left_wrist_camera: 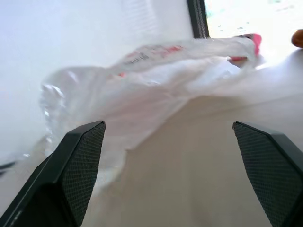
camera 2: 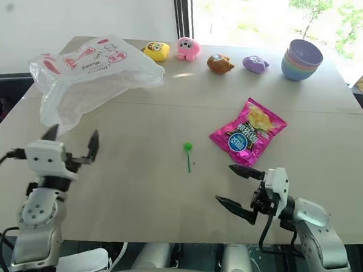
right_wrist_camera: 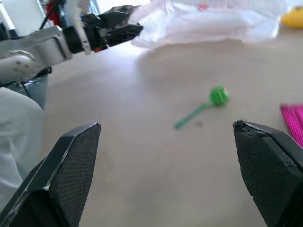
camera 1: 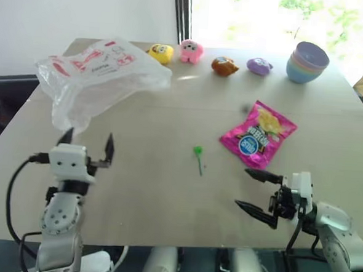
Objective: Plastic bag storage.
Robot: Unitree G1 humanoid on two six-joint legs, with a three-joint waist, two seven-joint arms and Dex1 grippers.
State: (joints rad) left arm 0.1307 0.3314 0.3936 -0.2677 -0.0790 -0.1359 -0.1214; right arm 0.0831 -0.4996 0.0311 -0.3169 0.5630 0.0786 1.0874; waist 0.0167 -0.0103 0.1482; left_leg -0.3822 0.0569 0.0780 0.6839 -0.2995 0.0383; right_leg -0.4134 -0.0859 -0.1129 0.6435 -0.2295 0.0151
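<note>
left claw [camera 1: 88, 144], jaws spread wide and empty, raised above the near-left worktop [camera 1: 147, 189] and aimed at the plastic bag [camera 1: 99, 75], apparently lined up for a first grasp. the bag lies crumpled just beyond it at the far left, untouched. right claw [camera 1: 257, 191], equally wide and empty, points leftward at the near right; a green stick [camera 1: 198, 155] lies between, and a pink snack packet [camera 1: 257, 136] just beyond the right claw.

We count one plastic bag [camera 1: 99, 75], one pink snack packet [camera 1: 257, 139], one green lollipop [camera 1: 198, 157], four small toys [camera 1: 225, 66] (in a row), and perhaps four stacked bowls [camera 1: 307, 62].
</note>
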